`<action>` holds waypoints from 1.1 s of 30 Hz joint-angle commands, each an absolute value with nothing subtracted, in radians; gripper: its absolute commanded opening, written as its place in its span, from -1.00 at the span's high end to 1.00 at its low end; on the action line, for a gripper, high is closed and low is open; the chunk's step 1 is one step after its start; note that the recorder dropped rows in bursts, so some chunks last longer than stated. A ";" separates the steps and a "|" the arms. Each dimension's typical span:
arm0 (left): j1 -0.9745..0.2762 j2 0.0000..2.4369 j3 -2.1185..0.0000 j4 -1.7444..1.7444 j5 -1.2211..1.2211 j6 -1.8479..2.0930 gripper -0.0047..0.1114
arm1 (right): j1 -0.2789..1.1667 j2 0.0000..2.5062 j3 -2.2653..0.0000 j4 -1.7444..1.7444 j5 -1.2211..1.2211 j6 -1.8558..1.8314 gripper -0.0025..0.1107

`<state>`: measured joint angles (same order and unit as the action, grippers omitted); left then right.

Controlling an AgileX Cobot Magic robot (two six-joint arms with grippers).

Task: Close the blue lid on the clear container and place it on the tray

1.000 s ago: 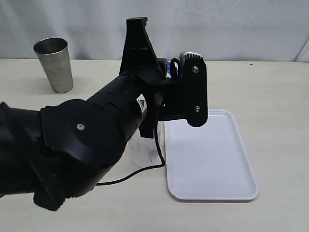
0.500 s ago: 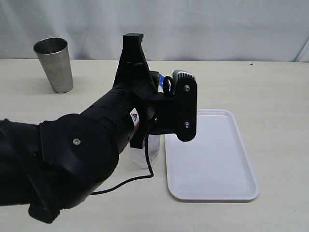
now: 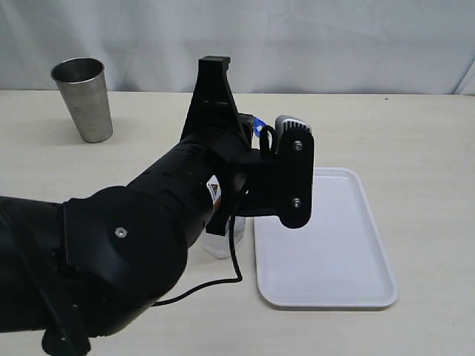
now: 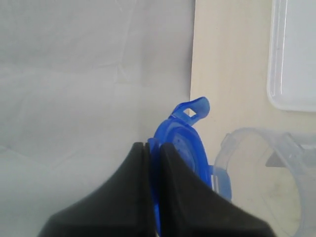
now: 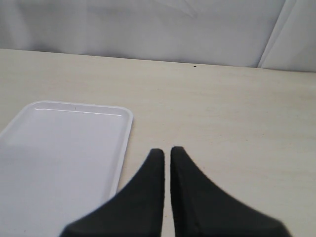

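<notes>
In the left wrist view my left gripper is shut on the blue lid, which it holds edge-on with one snap flap sticking out. The clear container stands right beside the lid with its mouth uncovered. In the exterior view my left arm hides most of both. Only a blue sliver of the lid and the container's base show. The white tray lies just right of the container. My right gripper is shut on nothing, well above the table by the tray.
A grey steel tumbler stands at the back left of the table. A black cable from my left arm trails beside the container's base. A white backdrop runs along the table's far edge.
My left wrist has sunk lower over the container, swinging a little left and then back right, with the blue lid still held.
</notes>
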<state>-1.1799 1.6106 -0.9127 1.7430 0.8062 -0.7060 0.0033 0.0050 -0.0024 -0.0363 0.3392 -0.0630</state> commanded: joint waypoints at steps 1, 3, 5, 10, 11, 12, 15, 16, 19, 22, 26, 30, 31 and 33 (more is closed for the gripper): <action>-1.186 1.606 -0.910 1.744 0.828 -0.711 0.92 | -0.003 0.000 0.000 -0.038 0.341 -0.064 0.88; -1.186 1.609 -0.906 1.744 0.822 -0.711 0.92 | -0.003 0.000 0.000 -0.038 0.341 -0.064 0.88; -1.186 1.609 -0.894 1.744 0.819 -0.711 0.92 | -0.003 0.000 0.000 -0.038 0.341 -0.064 0.88; -1.186 1.609 -0.861 1.744 0.832 -0.711 0.92 | -0.003 0.000 0.000 -0.038 0.341 -0.064 0.88; -1.186 1.609 -0.858 1.744 0.832 -0.711 0.92 | -0.003 0.000 0.000 -0.038 0.341 -0.064 0.88; -1.186 1.609 -0.856 1.744 0.834 -0.714 0.92 | -0.003 0.000 0.000 -0.038 0.341 -0.064 0.88; -1.186 1.609 -0.856 1.744 0.834 -0.724 0.92 | -0.003 0.000 0.000 -0.038 0.341 -0.064 0.88; -1.186 1.609 -0.856 1.744 0.834 -0.730 0.92 | -0.003 0.000 0.000 -0.038 0.341 -0.064 0.88; -1.186 1.609 -0.856 1.744 0.834 -0.729 0.92 | -0.003 0.000 0.000 -0.038 0.341 -0.064 0.88; -1.186 1.609 -0.856 1.744 0.818 -0.734 0.92 | -0.003 0.000 0.000 -0.038 0.341 -0.064 0.88; -1.188 1.609 -0.856 1.744 0.796 -0.736 0.92 | -0.003 0.000 0.000 -0.038 0.341 -0.064 0.88; -1.188 1.609 -0.856 1.744 0.776 -0.736 0.92 | -0.003 0.000 0.000 -0.038 0.341 -0.064 0.88; -1.188 1.609 -0.856 1.744 0.771 -0.736 0.92 | -0.003 0.000 0.000 -0.038 0.341 -0.064 0.88; -1.188 1.609 -0.856 1.744 0.763 -0.736 0.92 | -0.003 0.000 0.000 -0.038 0.341 -0.064 0.88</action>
